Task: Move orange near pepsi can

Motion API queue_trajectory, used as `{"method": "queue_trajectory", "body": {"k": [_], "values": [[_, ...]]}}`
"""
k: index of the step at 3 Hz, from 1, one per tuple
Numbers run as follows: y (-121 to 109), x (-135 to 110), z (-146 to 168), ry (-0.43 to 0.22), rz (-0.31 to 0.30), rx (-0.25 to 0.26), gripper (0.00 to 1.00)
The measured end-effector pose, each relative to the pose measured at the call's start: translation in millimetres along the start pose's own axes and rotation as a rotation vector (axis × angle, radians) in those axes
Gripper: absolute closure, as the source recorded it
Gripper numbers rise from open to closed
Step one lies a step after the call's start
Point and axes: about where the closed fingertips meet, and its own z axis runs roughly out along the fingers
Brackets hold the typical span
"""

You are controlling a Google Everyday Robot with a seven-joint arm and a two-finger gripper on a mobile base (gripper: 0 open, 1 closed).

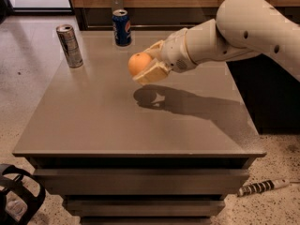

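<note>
Brown tabletop (93,121) carries the pepsi can (122,28) at its far edge, a silver can (70,46) well apart from it. Our tool (146,63) grips the orange (138,63) in the air, near the pepsi can; we judge that lowering and releasing it remain.

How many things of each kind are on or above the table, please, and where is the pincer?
Cans: 2, the pepsi can and the silver-grey can, both upright toward the far side of the table.
Oranges: 1, the orange, held clear above the table in the pincer, a little in front of the pepsi can.
Total: 3
</note>
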Motion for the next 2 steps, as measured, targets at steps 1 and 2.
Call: {"method": "queue_trajectory", "body": {"k": [1,2], "values": [[-67.9,1.7,-6.3,0.021,-0.003,0.072,1.00],[-127.7,8.7,-7.7,-0.004,0.007,0.135,1.00]]}}
